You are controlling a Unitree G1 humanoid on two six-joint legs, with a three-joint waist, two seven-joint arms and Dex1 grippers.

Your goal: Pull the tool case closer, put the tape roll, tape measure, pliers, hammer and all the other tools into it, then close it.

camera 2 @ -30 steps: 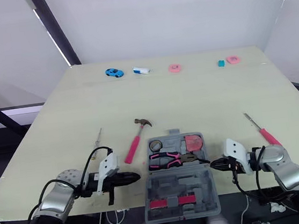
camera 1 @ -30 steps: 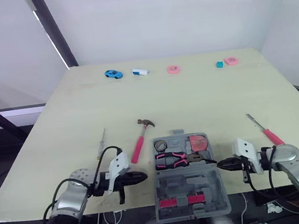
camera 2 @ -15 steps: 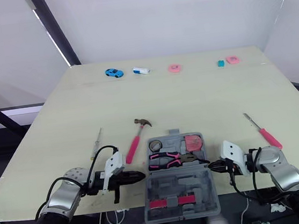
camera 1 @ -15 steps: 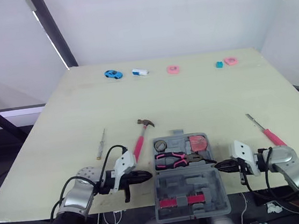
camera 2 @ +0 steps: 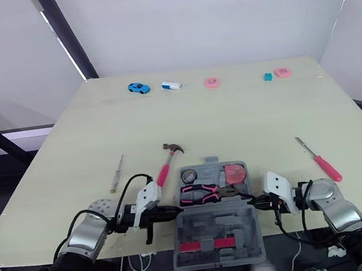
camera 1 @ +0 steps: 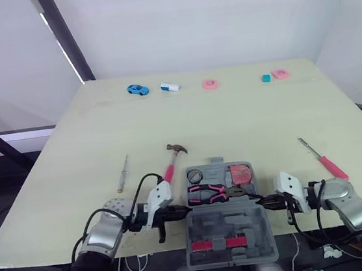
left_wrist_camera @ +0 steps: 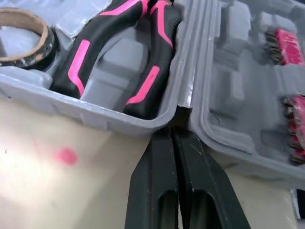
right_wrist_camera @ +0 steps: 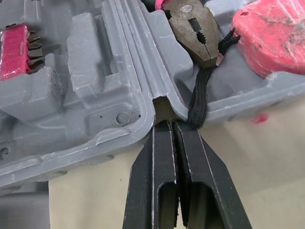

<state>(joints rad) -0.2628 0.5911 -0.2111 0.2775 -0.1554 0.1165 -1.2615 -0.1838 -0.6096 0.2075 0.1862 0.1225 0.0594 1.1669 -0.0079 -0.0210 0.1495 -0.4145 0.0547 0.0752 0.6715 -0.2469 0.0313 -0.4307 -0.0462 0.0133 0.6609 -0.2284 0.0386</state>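
Found case (camera 1: pixel 227 227) open at near counter (camera 1: pixel 231 116) edge, tape roll (camera 1: pixel 194 176), pliers (camera 1: pixel 207 193) and tape measure (camera 1: pixel 240 172) inside. Found hammer (camera 1: pixel 171 166) just left of it, thin screwdriver (camera 1: pixel 124 173) farther left, pink screwdriver (camera 1: pixel 323 160) well right: all unpacked. Noted left hand (camera 1: pixel 178 212) and right hand (camera 1: pixel 264 200) with fingers pressed together, tips at hinge (right_wrist_camera: pixel 162 104) ends. Judged packing half done, closing pending.

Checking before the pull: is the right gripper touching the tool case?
Touching. The right wrist view shows the right gripper, shut, with its tips pressed into the hinge notch of the tool case.
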